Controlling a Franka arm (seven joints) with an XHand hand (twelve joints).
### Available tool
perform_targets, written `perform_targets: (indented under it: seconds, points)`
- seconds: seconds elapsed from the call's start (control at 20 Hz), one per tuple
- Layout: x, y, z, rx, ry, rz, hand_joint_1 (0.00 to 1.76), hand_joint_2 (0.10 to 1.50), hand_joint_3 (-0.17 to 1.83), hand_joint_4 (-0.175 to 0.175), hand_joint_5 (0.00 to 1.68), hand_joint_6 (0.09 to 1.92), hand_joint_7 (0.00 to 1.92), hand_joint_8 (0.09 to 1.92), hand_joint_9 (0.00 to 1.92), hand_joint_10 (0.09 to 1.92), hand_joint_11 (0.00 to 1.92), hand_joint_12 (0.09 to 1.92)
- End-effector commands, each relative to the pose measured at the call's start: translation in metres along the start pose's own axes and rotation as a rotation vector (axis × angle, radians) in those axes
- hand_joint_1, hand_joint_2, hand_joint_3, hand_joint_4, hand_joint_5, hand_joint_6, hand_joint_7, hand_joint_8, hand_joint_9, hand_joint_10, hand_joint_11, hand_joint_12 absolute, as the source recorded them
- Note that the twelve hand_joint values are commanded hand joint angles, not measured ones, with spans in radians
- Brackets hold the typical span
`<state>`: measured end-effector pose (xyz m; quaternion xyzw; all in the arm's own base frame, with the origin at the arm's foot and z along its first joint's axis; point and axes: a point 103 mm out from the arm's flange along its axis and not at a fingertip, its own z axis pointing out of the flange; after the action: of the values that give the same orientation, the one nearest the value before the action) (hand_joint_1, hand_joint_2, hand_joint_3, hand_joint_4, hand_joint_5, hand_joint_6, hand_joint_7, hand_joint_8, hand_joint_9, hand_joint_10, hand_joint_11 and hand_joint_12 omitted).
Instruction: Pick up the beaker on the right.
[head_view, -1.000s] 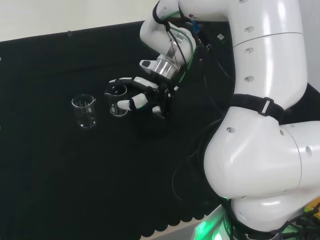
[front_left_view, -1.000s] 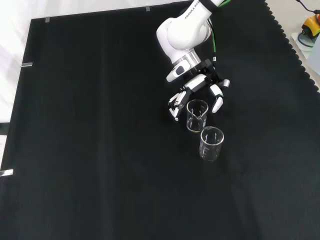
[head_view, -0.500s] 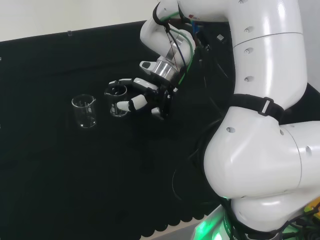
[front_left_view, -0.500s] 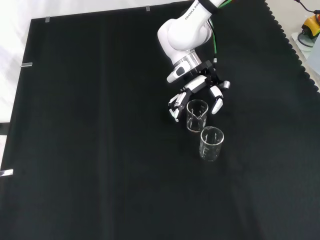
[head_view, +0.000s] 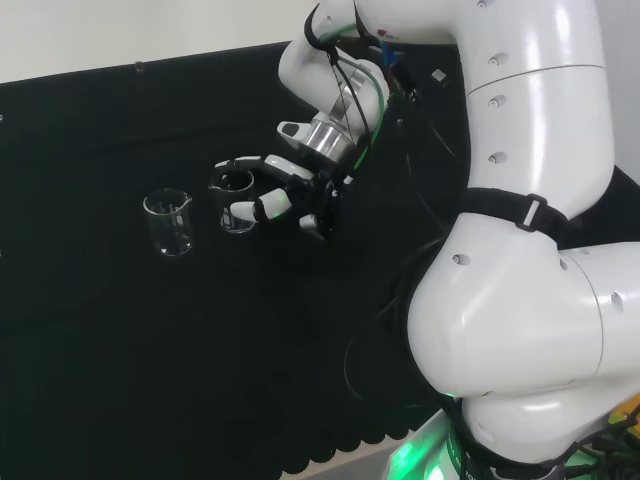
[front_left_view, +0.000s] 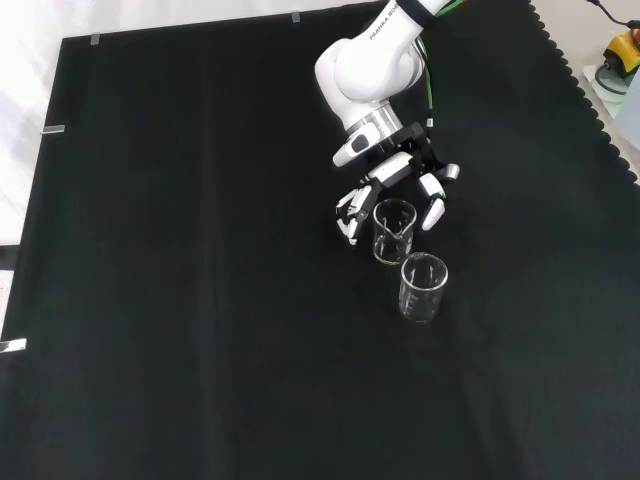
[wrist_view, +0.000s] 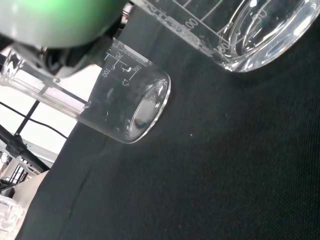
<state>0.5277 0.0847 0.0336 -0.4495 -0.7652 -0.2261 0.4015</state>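
- We are looking at a black cloth covering the bench, its scalloped edge running along the right of the front view, with a pale wall behind its far edge in the head view.
- Two clear beakers are standing upright near the cloth's middle; in the head view the right beaker is sitting between the fingers of the hand, and the left beaker is standing apart.
- Since a second ago, the hand is edging slightly closer; both beakers are staying put.
- Its fingers are spreading wide either side of the glass, not yet curling round it.
- The wrist view is showing printed scale marks on the farther beaker.

A clear, empty beaker is standing upright on the surface, well inside its edges, beside another beaker.
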Motion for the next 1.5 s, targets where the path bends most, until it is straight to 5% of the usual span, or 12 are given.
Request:
perform_targets:
  seconds: [0.05, 1.5]
  points:
    - [0.001, 0.001, 0.003, 0.007, -0.003, -0.002, 0.90, 0.29, 1.05, -0.014, 0.45, 0.09, 0.41, 0.58, 0.47, 0.57, 0.00, 1.33]
    - [0.003, 0.012, 0.009, -0.021, -0.012, 0.007, 0.91, 0.31, 1.05, -0.011, 0.59, 0.12, 0.49, 0.58, 0.54, 0.57, 0.03, 1.34]
